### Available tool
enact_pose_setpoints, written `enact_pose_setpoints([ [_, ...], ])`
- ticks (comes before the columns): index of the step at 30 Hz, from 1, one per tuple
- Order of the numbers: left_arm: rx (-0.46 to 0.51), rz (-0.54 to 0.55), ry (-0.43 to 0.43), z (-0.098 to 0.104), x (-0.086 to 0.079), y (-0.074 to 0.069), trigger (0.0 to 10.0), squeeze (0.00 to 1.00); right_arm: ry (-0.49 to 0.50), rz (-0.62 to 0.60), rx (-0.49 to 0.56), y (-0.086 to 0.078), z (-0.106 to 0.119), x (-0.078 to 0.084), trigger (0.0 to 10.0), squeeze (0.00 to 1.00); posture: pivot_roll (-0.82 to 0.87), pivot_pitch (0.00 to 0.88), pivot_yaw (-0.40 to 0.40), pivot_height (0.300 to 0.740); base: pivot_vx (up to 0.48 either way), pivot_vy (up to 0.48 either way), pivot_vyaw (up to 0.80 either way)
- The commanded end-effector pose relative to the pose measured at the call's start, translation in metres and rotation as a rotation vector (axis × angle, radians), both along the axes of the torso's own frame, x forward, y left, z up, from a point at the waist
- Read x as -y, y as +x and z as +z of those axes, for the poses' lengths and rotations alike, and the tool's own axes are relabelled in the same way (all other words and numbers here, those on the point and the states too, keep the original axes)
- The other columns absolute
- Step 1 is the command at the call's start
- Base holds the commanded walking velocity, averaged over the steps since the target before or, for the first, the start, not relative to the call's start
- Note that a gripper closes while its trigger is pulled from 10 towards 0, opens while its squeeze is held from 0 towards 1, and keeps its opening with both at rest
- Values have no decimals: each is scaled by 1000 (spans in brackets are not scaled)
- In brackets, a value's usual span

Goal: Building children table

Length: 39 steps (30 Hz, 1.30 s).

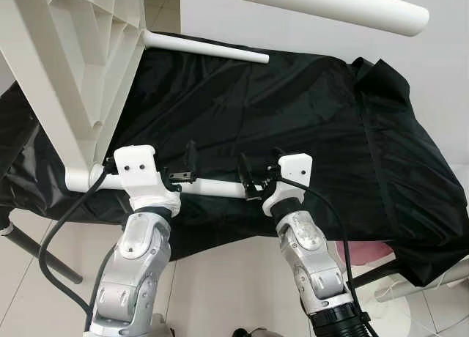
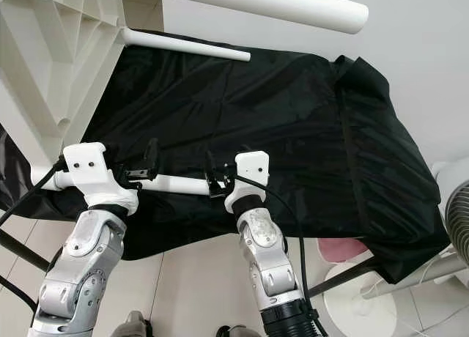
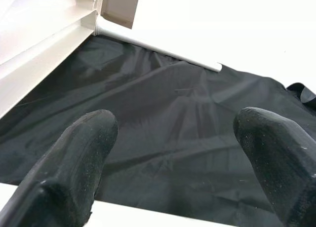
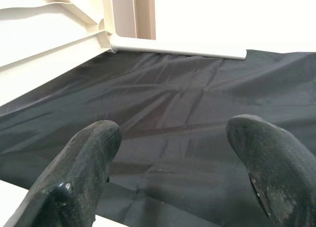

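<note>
Ahead of my tools the bench (image 1: pixel 308 132) under its black cloth lies bare and open between the near leg (image 1: pixel 212 187) and the far leg (image 1: pixel 205 48). On my left the tilted white tabletop (image 1: pixel 73 66) walls off that side. Another leg (image 1: pixel 322 4) hangs overhead, capping the room above.

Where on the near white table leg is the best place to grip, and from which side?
Probably mid-length on the near table leg, coming from the robot's side. It is a slim round tube lying level across the black cloth, one end in the tabletop. The left gripper and right gripper already reach over it.
</note>
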<state>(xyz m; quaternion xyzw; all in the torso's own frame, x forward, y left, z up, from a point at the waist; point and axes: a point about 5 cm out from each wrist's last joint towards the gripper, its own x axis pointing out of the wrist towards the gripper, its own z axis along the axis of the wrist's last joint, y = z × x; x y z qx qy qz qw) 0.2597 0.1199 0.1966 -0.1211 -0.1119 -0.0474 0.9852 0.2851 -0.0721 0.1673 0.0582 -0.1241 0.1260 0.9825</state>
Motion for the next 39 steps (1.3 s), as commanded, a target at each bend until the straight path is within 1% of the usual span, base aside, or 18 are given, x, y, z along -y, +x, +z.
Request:
enact_pose_setpoints([
  [1,5,-42,0,-1,4,1,10000,0,78,-3,-17,-1,3,-9,10000,0,264,76,-89,740,0,0,0],
  [5,1,-52,0,-4,6,4,10000,0,58,5,-29,0,-2,-9,10000,0,257,72,-87,740,0,0,0],
  [7,13,-51,-8,-1,6,5,10000,0,63,-13,-27,1,-1,-7,10000,0,255,71,-88,740,0,0,0],
  [9,14,-64,0,-1,7,6,10000,0,56,-11,-30,0,-3,-9,10000,0,246,81,-77,740,0,0,0],
  [11,3,-71,-22,-3,9,5,10000,0,52,-43,-23,-1,-2,-4,10000,0,227,94,-76,740,0,0,0],
  [14,2,-77,-39,-4,13,4,10000,0,48,-61,-15,-4,0,1,10000,0,202,103,-79,740,0,0,0],
  [17,5,-81,-46,-3,14,4,10000,0,46,-62,-13,-6,0,1,10000,0,202,103,-79,740,0,0,0],
  [19,-10,-112,-42,-7,21,4,10000,0,32,-73,-30,-10,-4,6,10000,0,169,120,-77,740,0,0,0],
  [21,-7,-122,-27,-7,25,4,10000,0,29,-96,-29,-12,-4,11,10000,0,156,112,-72,740,0,0,0],
  [24,-1,-126,-32,-5,26,5,10000,0,27,-95,-20,-13,-2,11,10000,0,140,124,-66,740,0,0,0],
  [25,-8,-141,-20,-7,29,5,10000,0,15,-81,-15,-15,-2,9,10000,0,130,131,-61,740,0,0,0],
  [28,-12,-147,-9,-9,30,5,10000,0,9,-82,-16,-16,-3,9,10000,0,129,128,-61,740,0,0,0],
  [30,-9,-138,-18,-8,29,6,10000,0,17,-89,-12,-15,-2,10,10000,0,133,122,-62,740,0,0,0],
  [35,3,-143,-32,-5,29,6,10000,0,20,-73,-11,-13,-2,5,10000,0,138,133,-62,740,0,0,0],
  [37,15,-110,-18,-2,25,5,10000,0,35,-90,-3,-10,3,9,10000,0,162,129,-77,740,0,0,0],
  [39,24,-106,-5,-1,24,4,10000,0,36,-79,2,-9,5,8,10000,0,170,136,-85,740,0,0,0],
])
